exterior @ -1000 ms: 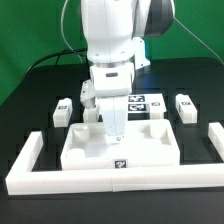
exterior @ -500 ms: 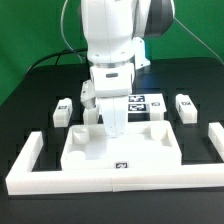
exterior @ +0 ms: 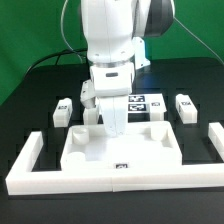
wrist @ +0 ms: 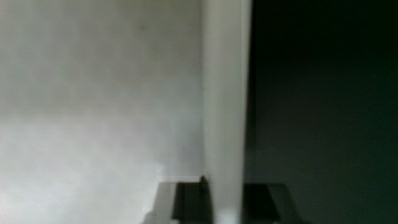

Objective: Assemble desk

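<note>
One arm, white, reaching straight down over the middle of the black worktop point(exterior: 25, 95). The tool point(exterior: 113, 128) sits at the rear rim of the desk top point(exterior: 140, 150), roughly midway along that edge.

Desk top: white tray, raised rim, lying flat inside the white border frame point(exterior: 100, 180), its front edge just beside the frame's long near bar. Small black-and-white square tag point(exterior: 120, 164) on its front face; pattern only, no letters legible.

Wrist view: thin white rim point(wrist: 226, 100) runs straight between the two dark fingers point(wrist: 183, 203). Tool point(wrist: 226, 205) clamped tight on that rim, jaws nearly together, nothing else in them. Pale tray floor on one side of the rim, dark on the other.

Legs loose on the worktop, apart from the tray: one leg point(exterior: 65, 111) at the exterior view's left, another leg point(exterior: 185, 104) at its right, each with a tag on top. A third block point(exterior: 88, 96) near the arm, partly hidden.

Marker board point(exterior: 141, 102) flat behind the tray, several tags printed. No brand or readable writing anywhere.
</note>
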